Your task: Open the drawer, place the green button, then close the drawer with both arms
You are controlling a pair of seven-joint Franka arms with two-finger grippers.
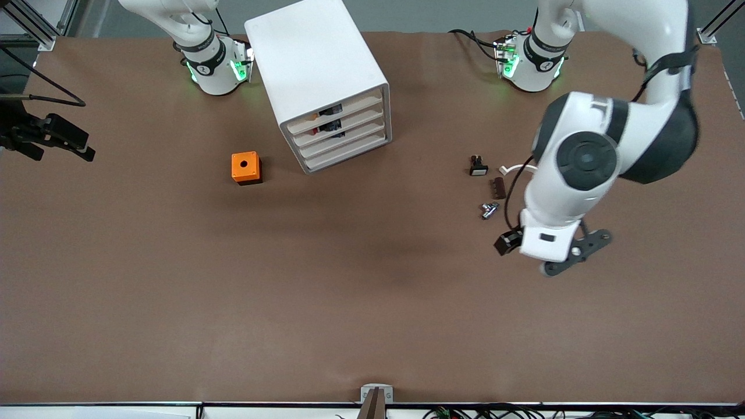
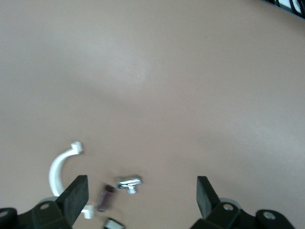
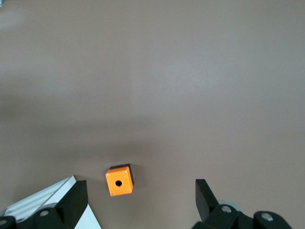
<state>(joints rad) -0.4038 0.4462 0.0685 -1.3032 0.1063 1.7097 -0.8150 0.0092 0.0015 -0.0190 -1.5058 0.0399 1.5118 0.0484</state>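
Drawer (image 1: 343,141) shut in cabinet (image 1: 317,75) — upper drawers hold dark parts; left tool (image 2: 142,193), right tool (image 3: 140,193) wide, empty.

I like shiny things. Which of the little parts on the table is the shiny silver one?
The small metal part, nearest the front camera in that cluster. The white-faced switch, brown piece and white clip aren't shiny.

A robotics lab — two white arms (image 1: 582,157) bolted at a brown-covered table (image 1: 291,291), aluminium framing (image 1: 35,23).
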